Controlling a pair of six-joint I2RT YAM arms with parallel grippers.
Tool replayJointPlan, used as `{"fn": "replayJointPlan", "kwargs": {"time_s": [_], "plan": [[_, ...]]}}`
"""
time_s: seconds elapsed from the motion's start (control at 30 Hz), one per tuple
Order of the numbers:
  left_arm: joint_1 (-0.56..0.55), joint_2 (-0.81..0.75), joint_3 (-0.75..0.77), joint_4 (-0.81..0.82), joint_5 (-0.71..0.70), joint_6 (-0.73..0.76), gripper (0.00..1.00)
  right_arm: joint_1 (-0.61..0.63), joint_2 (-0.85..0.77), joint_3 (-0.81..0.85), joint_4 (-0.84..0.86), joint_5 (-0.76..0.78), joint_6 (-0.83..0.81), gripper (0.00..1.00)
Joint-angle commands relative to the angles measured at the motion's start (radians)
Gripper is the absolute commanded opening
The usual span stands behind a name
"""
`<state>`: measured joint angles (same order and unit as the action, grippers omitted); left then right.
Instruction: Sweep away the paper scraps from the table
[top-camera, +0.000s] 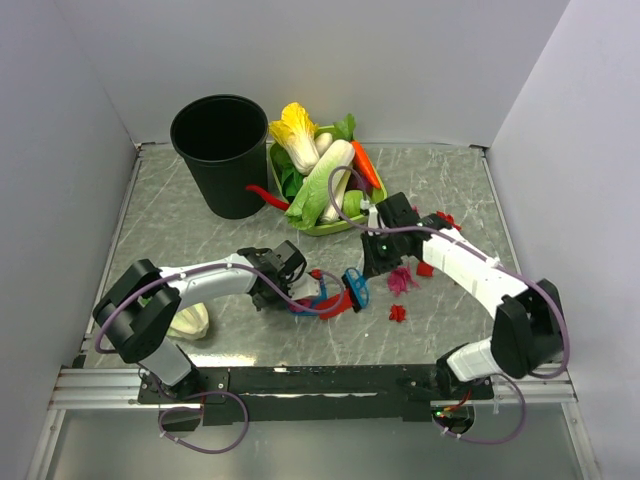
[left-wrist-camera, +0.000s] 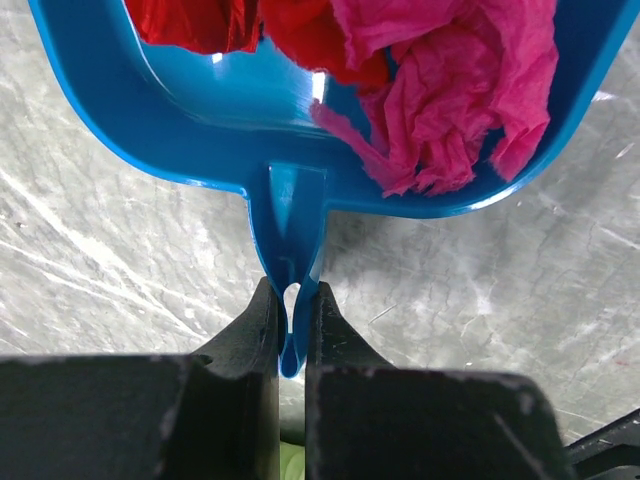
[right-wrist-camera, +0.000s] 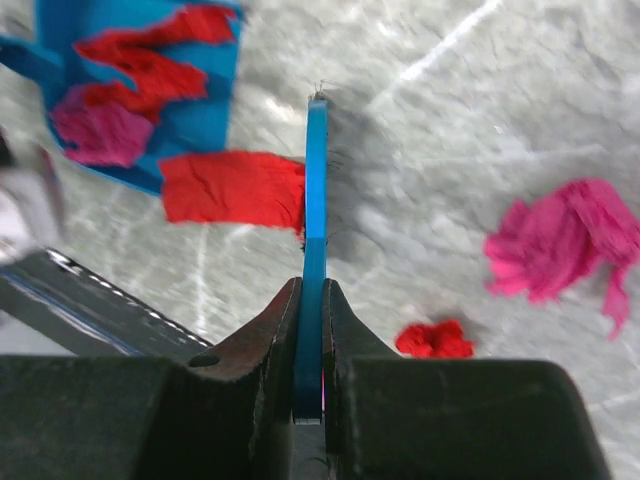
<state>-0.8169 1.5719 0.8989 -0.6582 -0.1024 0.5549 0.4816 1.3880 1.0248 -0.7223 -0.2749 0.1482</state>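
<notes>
At the back left of the table (top-camera: 180, 240), a black bin (top-camera: 222, 150); just beside it on the right, a green tray (top-camera: 330, 229) heaped with vegetables. Nearer the front, left gripper (left-wrist-camera: 292, 300) clenched on the thin handle of a blue dustpan (left-wrist-camera: 200, 130), with red and magenta pieces of the paper scraps (left-wrist-camera: 450, 90) piled inside. Just right of the pan's open lip, one red strip (right-wrist-camera: 230, 190) flat on the table, its end up against a blue brush (right-wrist-camera: 316, 180). Right gripper (right-wrist-camera: 312, 295) clamped tight on that brush, seen edge-on from the wrist. Further right, loose on the table and apart from the brush, a magenta wad (right-wrist-camera: 565, 245) and, nearer the gripper, a small red crumple (right-wrist-camera: 435, 340). Just beside the right arm, another red bit (top-camera: 425, 268)
</notes>
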Motion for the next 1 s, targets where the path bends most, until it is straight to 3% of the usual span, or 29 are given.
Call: {"fn": "replayJointPlan", "kwargs": {"time_s": [0.0,0.23,0.7,0.97], "plan": [[-0.016,0.017,0.026,0.008,0.021,-0.026,0.01,-0.003,0.084,0.090,0.067,-0.052,0.094,0.00],[-0.028,0.028,0.040,0.009,0.036,-0.027,0.01,0.000,0.158,0.167,0.092,-0.104,0.142,0.00],[-0.028,0.051,0.037,0.084,0.138,-0.038,0.01,-0.003,0.085,0.178,0.060,-0.075,0.146,0.00],[-0.028,0.085,0.052,0.134,0.148,-0.050,0.01,-0.003,0.066,0.196,-0.011,0.049,0.117,0.00]]}}
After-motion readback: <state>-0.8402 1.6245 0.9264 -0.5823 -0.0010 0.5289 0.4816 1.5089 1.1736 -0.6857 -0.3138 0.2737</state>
